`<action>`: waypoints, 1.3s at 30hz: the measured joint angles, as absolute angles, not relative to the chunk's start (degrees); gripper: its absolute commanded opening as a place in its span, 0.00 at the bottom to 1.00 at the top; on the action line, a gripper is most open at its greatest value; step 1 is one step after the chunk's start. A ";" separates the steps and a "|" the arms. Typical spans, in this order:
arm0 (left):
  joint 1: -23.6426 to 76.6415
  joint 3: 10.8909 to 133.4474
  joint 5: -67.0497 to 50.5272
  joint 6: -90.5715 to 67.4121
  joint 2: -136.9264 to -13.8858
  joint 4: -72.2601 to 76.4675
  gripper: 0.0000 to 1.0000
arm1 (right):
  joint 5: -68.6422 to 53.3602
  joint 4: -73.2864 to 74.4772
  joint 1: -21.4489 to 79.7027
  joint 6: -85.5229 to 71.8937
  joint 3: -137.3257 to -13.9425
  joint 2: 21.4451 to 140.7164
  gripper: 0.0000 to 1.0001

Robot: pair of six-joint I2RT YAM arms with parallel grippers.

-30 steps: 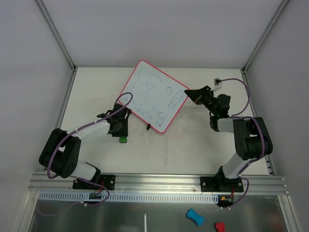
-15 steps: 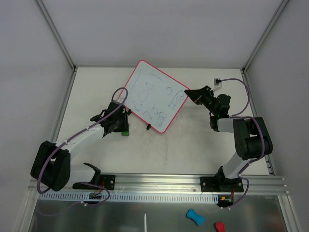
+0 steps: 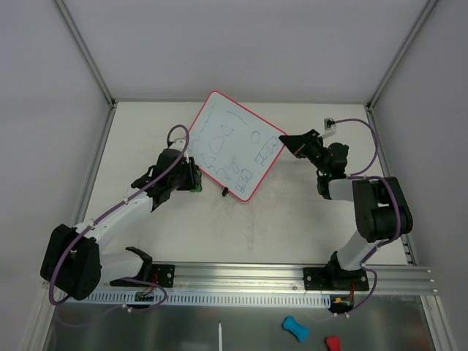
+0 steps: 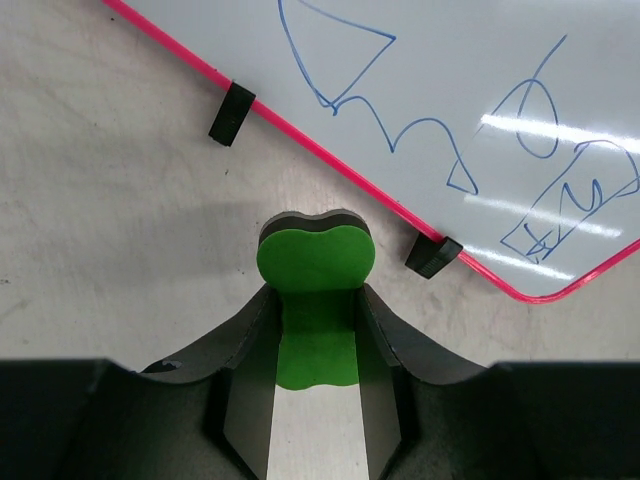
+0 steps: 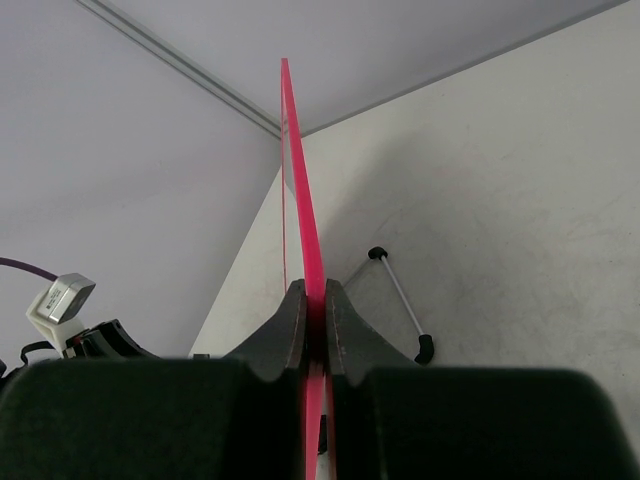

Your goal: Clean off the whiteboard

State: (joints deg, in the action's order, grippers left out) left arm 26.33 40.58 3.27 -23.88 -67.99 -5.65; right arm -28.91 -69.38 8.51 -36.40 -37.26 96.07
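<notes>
The whiteboard (image 3: 232, 146) has a pink-red frame and blue-green scribbles, and stands tilted at the far middle of the table. My left gripper (image 3: 191, 180) is shut on a green eraser (image 4: 315, 262) just off the board's lower-left edge. In the left wrist view the board (image 4: 470, 80) fills the top right, with two black feet (image 4: 231, 112) on its edge; the eraser sits just short of the frame. My right gripper (image 3: 290, 142) is shut on the board's right corner. In the right wrist view the frame (image 5: 300, 210) runs edge-on between the fingers (image 5: 290, 320).
A thin white rod with black end caps (image 5: 400, 295) lies on the table behind the board. A small white camera (image 3: 330, 124) sits on my right wrist. A blue piece (image 3: 295, 328) and a red piece (image 3: 333, 342) lie below the front rail (image 3: 241, 274).
My left gripper has carried the green eraser away from me and to the right, up to the board's lower-left edge. The right arm and the board have not moved.
</notes>
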 measured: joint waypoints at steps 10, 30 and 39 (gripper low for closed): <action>26.30 43.44 3.29 -23.24 -72.69 -3.99 0.00 | -28.36 -70.13 8.73 -36.29 -36.67 96.05 0.00; 16.27 47.51 -5.61 -20.14 -83.29 7.38 0.00 | -28.56 -70.65 8.84 -35.99 -36.64 96.05 0.00; 16.45 47.97 -7.49 -20.05 -92.51 17.85 0.00 | -28.88 -70.89 8.84 -35.99 -36.64 96.07 0.00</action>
State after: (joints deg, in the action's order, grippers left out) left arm 16.45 47.97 -7.49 -20.05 -92.51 17.85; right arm -28.88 -70.89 8.84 -35.99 -36.64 96.07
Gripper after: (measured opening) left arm 0.316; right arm 0.053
